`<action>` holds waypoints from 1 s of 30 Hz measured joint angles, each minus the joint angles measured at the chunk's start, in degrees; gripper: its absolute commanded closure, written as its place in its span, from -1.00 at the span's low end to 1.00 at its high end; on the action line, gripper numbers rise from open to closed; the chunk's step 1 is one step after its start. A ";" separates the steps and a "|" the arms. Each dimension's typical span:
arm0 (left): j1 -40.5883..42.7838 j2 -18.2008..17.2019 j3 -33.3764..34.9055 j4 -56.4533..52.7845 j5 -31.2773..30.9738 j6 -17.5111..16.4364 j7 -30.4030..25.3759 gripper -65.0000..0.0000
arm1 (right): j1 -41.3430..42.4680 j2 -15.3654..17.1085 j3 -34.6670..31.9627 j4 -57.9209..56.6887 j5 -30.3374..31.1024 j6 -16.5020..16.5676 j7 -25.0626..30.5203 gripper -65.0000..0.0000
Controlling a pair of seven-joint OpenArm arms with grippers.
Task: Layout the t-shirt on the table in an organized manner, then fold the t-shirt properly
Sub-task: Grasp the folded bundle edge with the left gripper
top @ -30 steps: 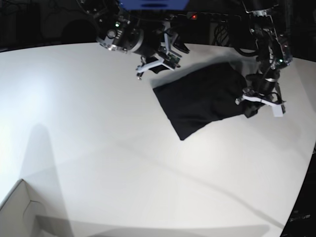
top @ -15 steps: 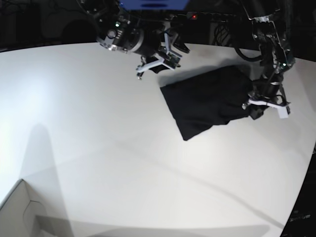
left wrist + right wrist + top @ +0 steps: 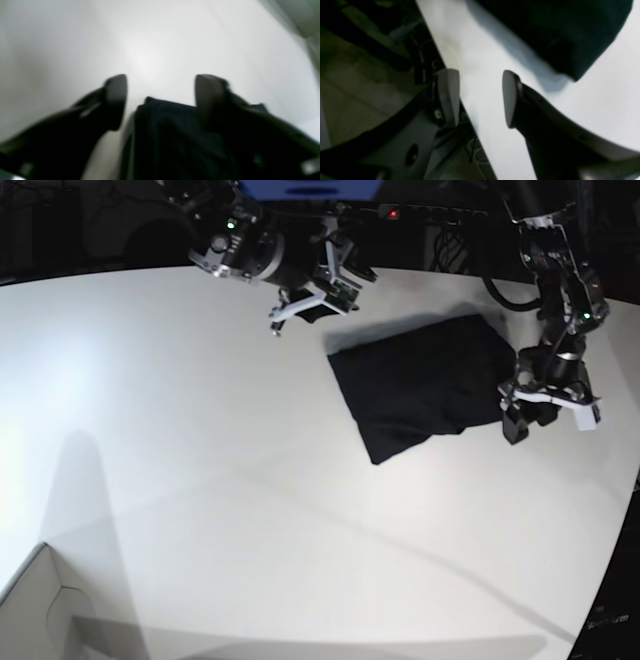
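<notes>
left wrist: we see the left gripper (image 3: 160, 100) with its jaws spread apart, nothing pinched between them. the black t-shirt (image 3: 175, 140) lies bunched under and between the two fingers (image 3: 116, 97), one edge of it reaching forward onto the white worktop (image 3: 162, 42). the right-hand finger overlaps the cloth in the frame; we cannot tell whether it touches. view is blurred.

right wrist: the right gripper (image 3: 480, 100) has its jaws released, a clear gap between the pale pads (image 3: 448, 96), holding nothing. it hangs over the worktop's (image 3: 582, 100) back edge, with dark floor and cables on one side. a corner of the t-shirt (image 3: 557, 32) shows at the top of the frame, apart from the fingers.

base: we note the t-shirt (image 3: 425, 380) lying as a compact folded dark patch on the worktop (image 3: 200, 430), toward the far right part. the left gripper (image 3: 545, 405) sits at the shirt's right edge, jaws parted. the right gripper (image 3: 315, 300) hovers above the back of the worktop, near the shirt's far left corner but clear of it. a pale cardboard box corner (image 3: 40, 610) shows at lower left.
</notes>
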 measured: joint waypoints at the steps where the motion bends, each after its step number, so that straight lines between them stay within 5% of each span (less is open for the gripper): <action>1: 1.03 -0.02 -0.02 1.66 0.00 -0.07 -0.04 -0.62 | 0.02 0.02 0.00 0.20 0.00 0.00 0.09 0.13; 7: 9.07 1.53 0.09 8.66 0.15 -0.20 -0.09 -1.00 | -0.09 0.98 0.04 0.52 0.00 0.00 -0.20 0.13; 16: 12.02 6.45 0.15 5.03 -2.56 0.20 -0.70 -1.00 | -0.02 1.05 0.04 0.57 0.00 0.00 -0.15 0.13; 30: 8.04 5.22 3.34 -5.40 -8.17 -2.21 -5.86 -1.00 | -0.13 2.54 0.04 0.57 0.00 0.00 0.00 0.13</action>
